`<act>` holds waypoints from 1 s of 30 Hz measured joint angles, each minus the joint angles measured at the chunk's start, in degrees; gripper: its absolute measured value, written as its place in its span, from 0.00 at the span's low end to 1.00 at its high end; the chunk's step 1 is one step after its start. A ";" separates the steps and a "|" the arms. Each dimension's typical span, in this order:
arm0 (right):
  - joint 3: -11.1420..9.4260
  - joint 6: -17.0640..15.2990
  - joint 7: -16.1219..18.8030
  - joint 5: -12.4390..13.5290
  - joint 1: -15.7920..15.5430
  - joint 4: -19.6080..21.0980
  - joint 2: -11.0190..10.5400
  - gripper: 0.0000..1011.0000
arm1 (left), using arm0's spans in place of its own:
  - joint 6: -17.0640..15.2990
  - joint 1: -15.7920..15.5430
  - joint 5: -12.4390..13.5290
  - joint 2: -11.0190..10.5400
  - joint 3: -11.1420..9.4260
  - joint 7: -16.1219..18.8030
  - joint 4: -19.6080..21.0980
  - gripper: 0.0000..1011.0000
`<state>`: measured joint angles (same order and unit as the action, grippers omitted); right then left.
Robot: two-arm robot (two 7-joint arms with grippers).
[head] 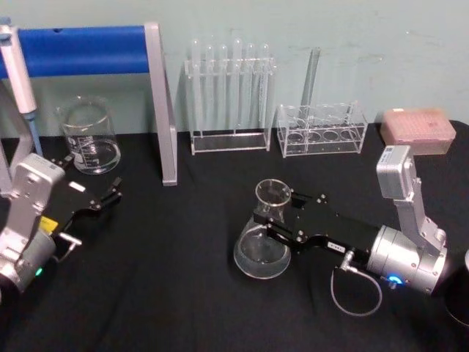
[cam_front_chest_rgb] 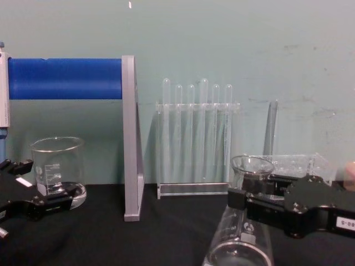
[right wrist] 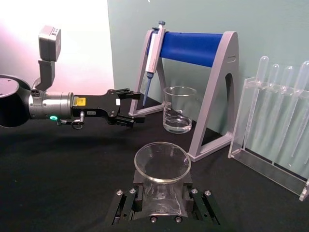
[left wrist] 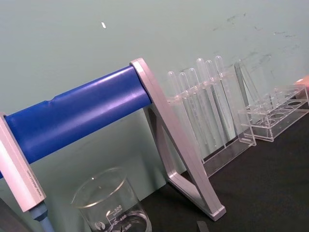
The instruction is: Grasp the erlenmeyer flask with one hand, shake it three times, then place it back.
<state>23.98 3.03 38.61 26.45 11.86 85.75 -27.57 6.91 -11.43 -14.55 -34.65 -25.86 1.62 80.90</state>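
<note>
The erlenmeyer flask (head: 261, 253) is clear glass with a wide base and a flared rim, and it is near the middle of the black table. My right gripper (head: 275, 216) reaches in from the right, its black jaws shut on the flask's neck just below the rim. The right wrist view shows the flask (right wrist: 161, 164) held between the right gripper's fingers (right wrist: 126, 205). From the chest, the flask (cam_front_chest_rgb: 241, 238) looks upright with its base low; I cannot tell whether it touches the table. My left gripper (head: 108, 196) hangs open at the left, near the beaker.
A glass beaker (head: 89, 136) stands at the back left under a blue-barred pipette stand (head: 88, 50) that holds a pipette (right wrist: 152, 48). A rack of test tubes (head: 229, 95), a second clear rack (head: 322, 132) and a pink tip box (head: 418, 128) line the back.
</note>
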 joint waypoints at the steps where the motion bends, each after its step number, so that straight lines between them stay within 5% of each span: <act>1: 0.10 0.13 0.10 0.14 0.11 -0.23 0.00 0.44 | 0.00 0.00 0.00 0.00 0.00 0.00 0.00 0.99; 30: 4.30 2.75 -0.24 0.73 4.47 -6.72 0.51 0.44 | 0.00 0.00 0.00 0.00 0.00 0.00 0.00 0.99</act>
<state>28.28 5.78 38.37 27.18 16.33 79.02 -27.06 6.91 -11.43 -14.55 -34.64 -25.86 1.62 80.90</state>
